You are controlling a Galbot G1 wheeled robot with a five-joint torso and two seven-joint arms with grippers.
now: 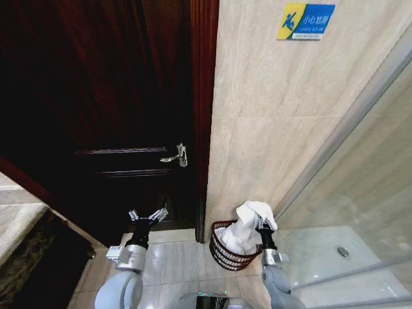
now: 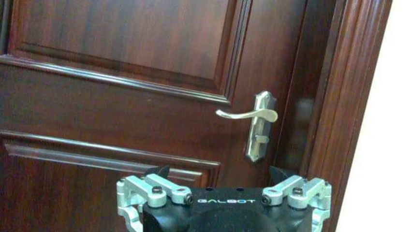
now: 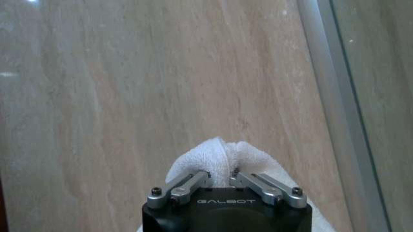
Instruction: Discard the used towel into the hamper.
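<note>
The right end effector (image 1: 262,222) pinches the white terry towel (image 1: 248,226) above the round, dark reddish-brown wicker hamper (image 1: 222,256) — its tail already hangs inside. Next comes releasing it squarely over the hamper. The left end effector (image 1: 149,217) waits spread wide, well left of the hamper.
</note>
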